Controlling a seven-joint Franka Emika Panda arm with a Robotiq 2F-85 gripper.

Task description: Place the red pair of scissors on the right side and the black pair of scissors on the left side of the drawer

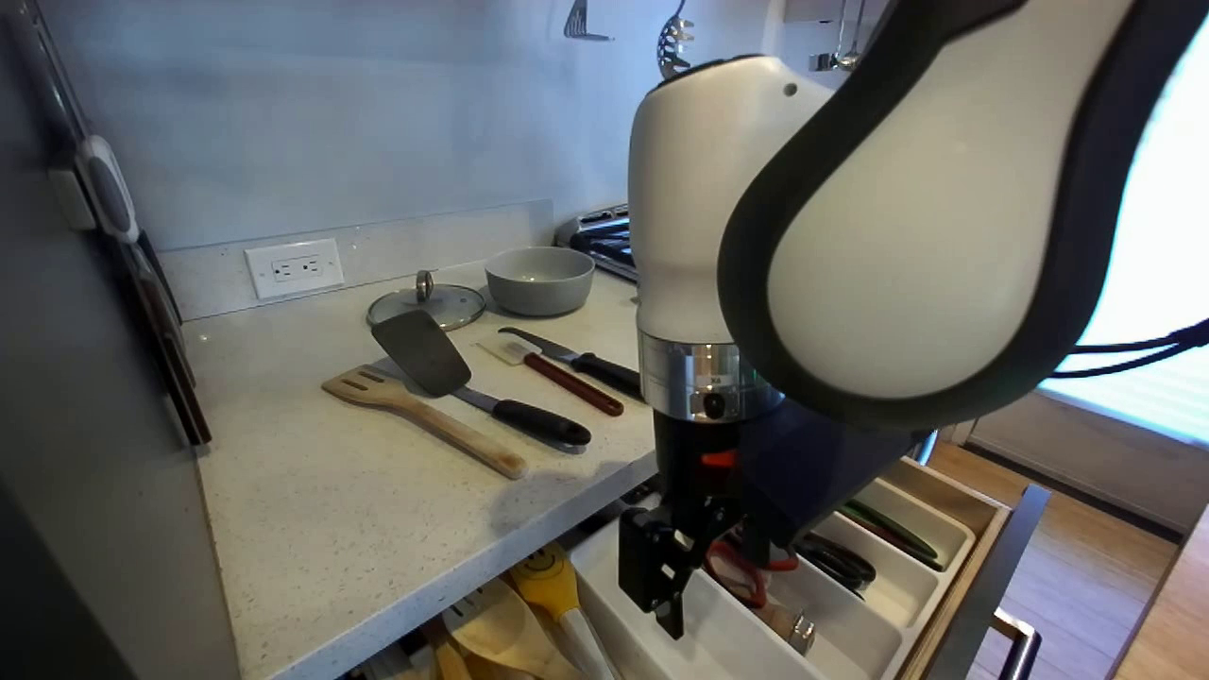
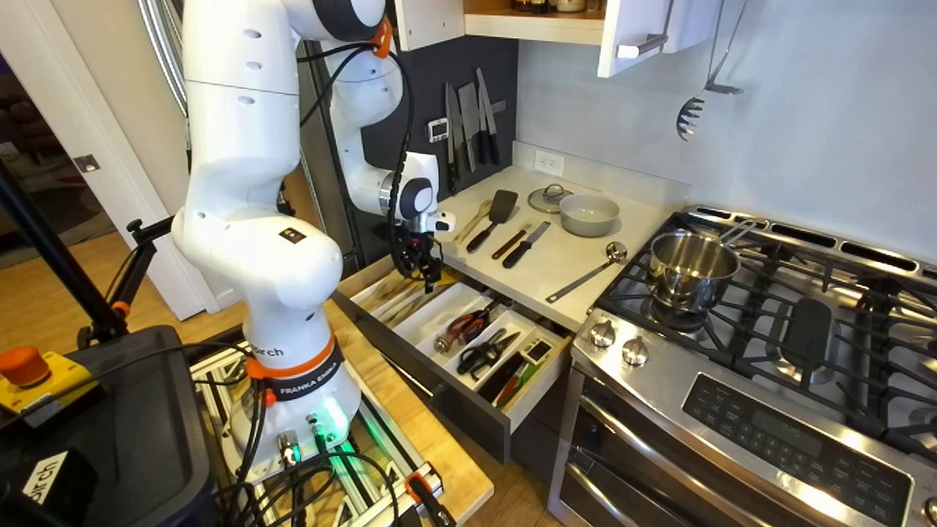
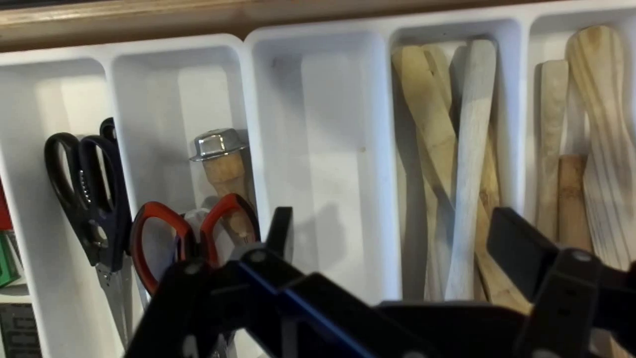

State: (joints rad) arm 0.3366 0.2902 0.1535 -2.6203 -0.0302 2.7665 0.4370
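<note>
Hovering above the drawer point(image 2: 468, 413), the fingers point(image 3: 521, 251) stand wide apart, w/ nothing held. Red scissors point(image 3: 186, 238) and black scissors point(image 3: 110, 248) lie in neighbouring compts point(image 3: 154, 159), black more to right seen from drawer's front; prob. neither is placed yet, both moves remain.

close wrist view down into drawer point(image 3: 333, 159), counter point(image 1: 331, 515) in both exterior views

Window point(image 1: 1152, 274) blown out; fingers point(image 3: 519, 251) blurred in wrist view.
</note>
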